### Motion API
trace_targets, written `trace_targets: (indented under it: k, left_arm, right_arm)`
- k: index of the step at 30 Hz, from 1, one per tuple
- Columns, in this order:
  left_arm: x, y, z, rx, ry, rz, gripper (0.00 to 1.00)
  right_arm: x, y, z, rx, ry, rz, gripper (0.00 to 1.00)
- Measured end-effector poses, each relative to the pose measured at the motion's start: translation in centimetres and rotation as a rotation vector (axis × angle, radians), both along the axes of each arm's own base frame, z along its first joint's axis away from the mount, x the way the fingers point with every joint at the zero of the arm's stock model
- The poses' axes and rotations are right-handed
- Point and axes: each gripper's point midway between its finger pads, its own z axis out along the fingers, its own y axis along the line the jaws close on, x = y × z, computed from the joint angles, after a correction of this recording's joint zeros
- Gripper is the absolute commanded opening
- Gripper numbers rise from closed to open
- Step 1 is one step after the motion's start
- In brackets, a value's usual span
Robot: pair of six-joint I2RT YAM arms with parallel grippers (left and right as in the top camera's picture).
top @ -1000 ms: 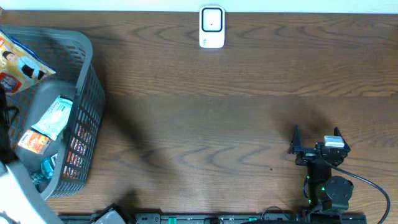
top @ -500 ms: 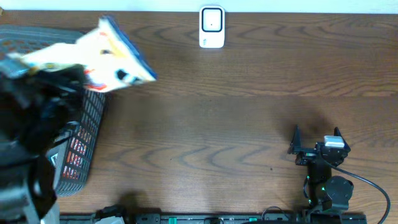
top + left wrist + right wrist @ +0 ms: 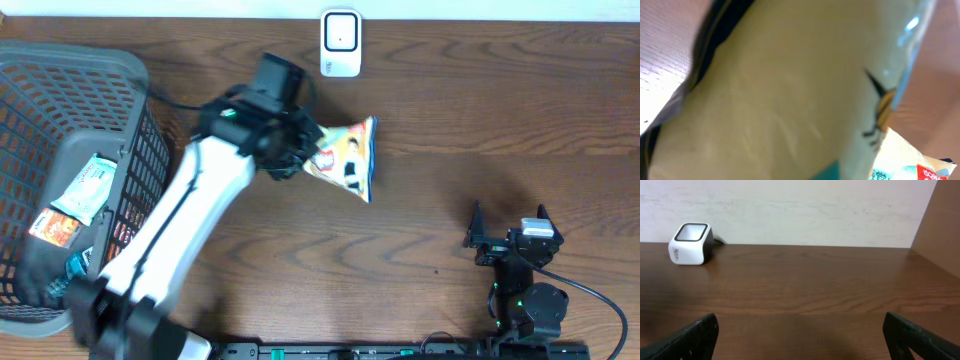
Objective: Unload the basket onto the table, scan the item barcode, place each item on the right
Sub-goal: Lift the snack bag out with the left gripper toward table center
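At the left edge of the surface (image 3: 420, 120) stands the grey mesh basket (image 3: 148, 160), which contains a white-and-teal packet (image 3: 88, 188) and an orange packet (image 3: 52, 228). The item for scanning, a yellow snack bag (image 3: 348, 160), is out of the basket and sits right of it, toward the far centre of the surface, near the scanner (image 3: 340, 43) but clearly apart from it. The pick step therefore reads as complete and the presentation step as in progress. No barcode is visible on the bag in any view, and the bag is on the near side of the scanner, not over its window. The likely remainder is to bring the printed code to the window, obtain a read and then set the bag down. The left hand (image 3: 298, 150) is closed on the left end of the snack bag. In the left wrist view the pale bag surface (image 3: 790, 100) fills almost the whole picture and hides the fingertips. Whether the bag clears the surface or touches it cannot be determined from above. The right hand (image 3: 509, 215) is parked at the near right of the surface, well apart from the bag. Its fingers (image 3: 697, 332) are spread fully and hold nothing. The right wrist view looks across bare wood to the scanner (image 3: 689, 244) at the far edge.
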Motion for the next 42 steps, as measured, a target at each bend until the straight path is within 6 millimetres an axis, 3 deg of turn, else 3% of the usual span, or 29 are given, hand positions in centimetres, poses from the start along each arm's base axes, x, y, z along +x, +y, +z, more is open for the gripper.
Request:
trace_targets:
  k: [5,6,9,11,13,15,16,17,18,19,20,25,32,37,42]
  left_arm:
    - [-0.8,-2.3,-7.9,0.121,0.169,-0.112,0.08]
    - [-1.0,-2.4,-9.1,0.139,0.193,-0.129,0.14]
    - [-1.5,-2.6,-12.1,0.185,0.249,-0.188,0.65]
    - [-1.6,-2.5,-12.8,0.199,0.253,-0.230,0.91]
    - [-1.7,-2.4,-12.6,0.206,0.237,-0.274,0.96]
    - [-1.9,-2.3,-12.2,0.214,0.226,-0.322,0.96]
    - [-2.0,-2.2,-12.1,0.215,0.222,-0.332,0.86]
    - [-2.0,-2.2,-11.9,0.216,0.216,-0.344,0.67]
    - [-2.0,-2.2,-11.6,0.215,0.207,-0.355,0.38]
    - [-2.1,-2.1,-11.2,0.214,0.198,-0.361,0.19]
    - [-2.1,-2.1,-10.8,0.212,0.190,-0.365,0.08]
    - [-2.1,-2.0,-8.9,0.207,0.142,-0.378,0.07]
    - [-1.7,-1.2,-9.4,0.256,0.122,-0.369,0.07]
    - [-1.7,-0.9,-11.7,0.266,0.107,-0.368,0.07]
    - [-1.5,-1.0,-15.5,0.243,0.045,-0.366,0.08]
  right_arm:
    - [0.0,0.0,0.0,0.000,0.000,0.000,0.99]
    - [0.0,0.0,0.0,0.000,0.000,0.000,0.99]
    - [0.0,0.0,0.0,0.000,0.000,0.000,0.99]
    - [0.0,0.0,0.0,0.000,0.000,0.000,0.99]
    - [0.0,0.0,0.0,0.000,0.000,0.000,0.99]
    - [0.0,0.0,0.0,0.000,0.000,0.000,0.99]
    - [0.0,0.0,0.0,0.000,0.000,0.000,0.99]
    - [0.0,0.0,0.0,0.000,0.000,0.000,0.99]
    - [0.0,0.0,0.0,0.000,0.000,0.000,0.99]
    - [0.0,0.0,0.0,0.000,0.000,0.000,0.99]
    - [0.0,0.0,0.0,0.000,0.000,0.000,0.99]
    - [0.0,0.0,0.0,0.000,0.000,0.000,0.99]
    - [0.0,0.0,0.0,0.000,0.000,0.000,0.99]
    - [0.0,0.0,0.0,0.000,0.000,0.000,0.99]
    - [0.0,0.0,0.0,0.000,0.000,0.000,0.99]
